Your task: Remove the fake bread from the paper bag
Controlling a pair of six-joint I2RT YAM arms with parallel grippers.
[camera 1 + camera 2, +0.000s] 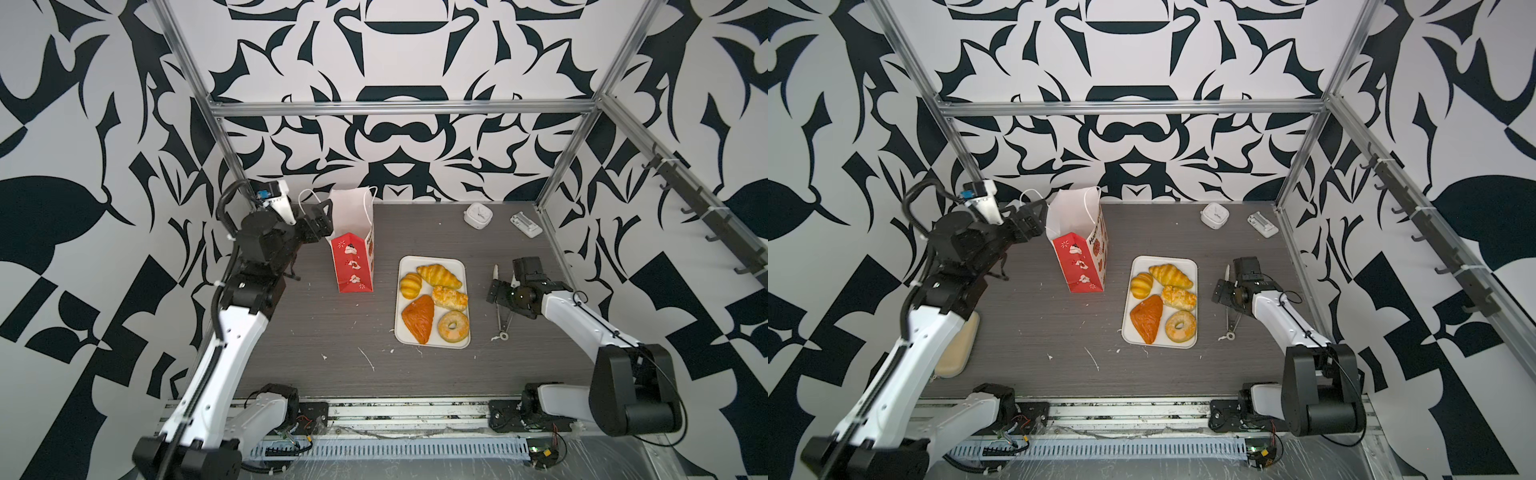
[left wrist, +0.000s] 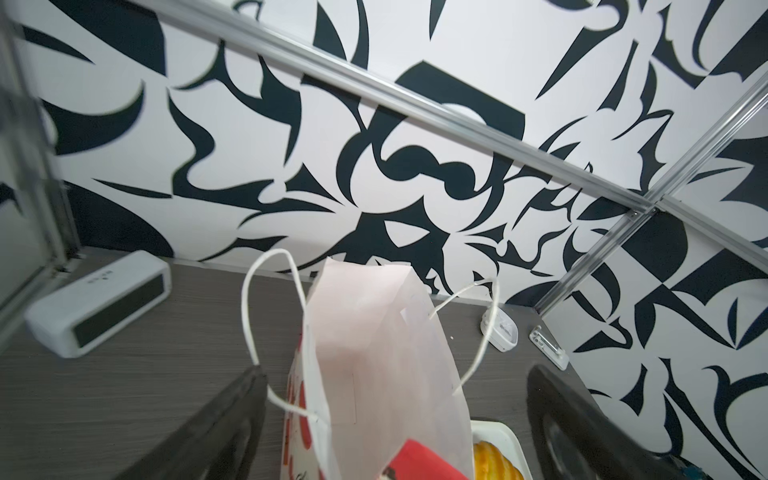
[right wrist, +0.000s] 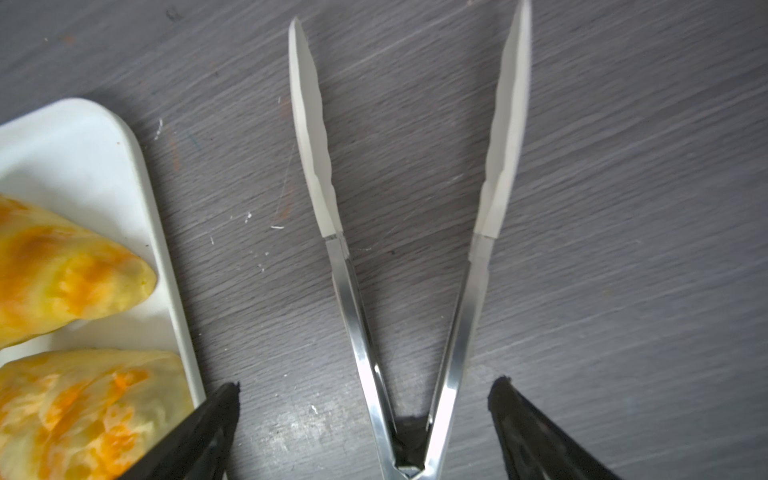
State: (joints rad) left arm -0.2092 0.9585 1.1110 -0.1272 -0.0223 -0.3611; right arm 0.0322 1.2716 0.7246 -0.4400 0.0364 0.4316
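1. You are working inside a cell of black-and-white patterned walls (image 1: 395,137), over a grey wood-grain desk (image 1: 324,332).
2. The paper bag (image 1: 353,257) stands upright toward the rear left of the desk, mouth open. The part of its white inside that shows looks bare, though its bottom is hidden.
3. The white tray (image 1: 400,328) lies to the right of the bag, apart from it. It carries all the fake bread: croissant (image 1: 438,275), bun (image 1: 410,284), roll (image 1: 449,298), turnover (image 1: 419,318) and doughnut (image 1: 453,326).
4. The unloading looks finished, so the step in hand is, I judge, clearing both arms away.
5. Your left jaws stand wide and empty, just beside the bag's upper left wall and well apart from the bread. Draw them straight back, slowly, because a tall, light bag tips easily.
6. Your right jaws are wide and empty too. They hover over the hinge end of the tongs (image 3: 311,124), which lie open on the desk just right of the tray. Lift straight up.
7. The cord handle (image 2: 244,307) loops close to one of the left fingers (image 2: 232,415). Whether they touch, you cannot tell, so watch for a snag.
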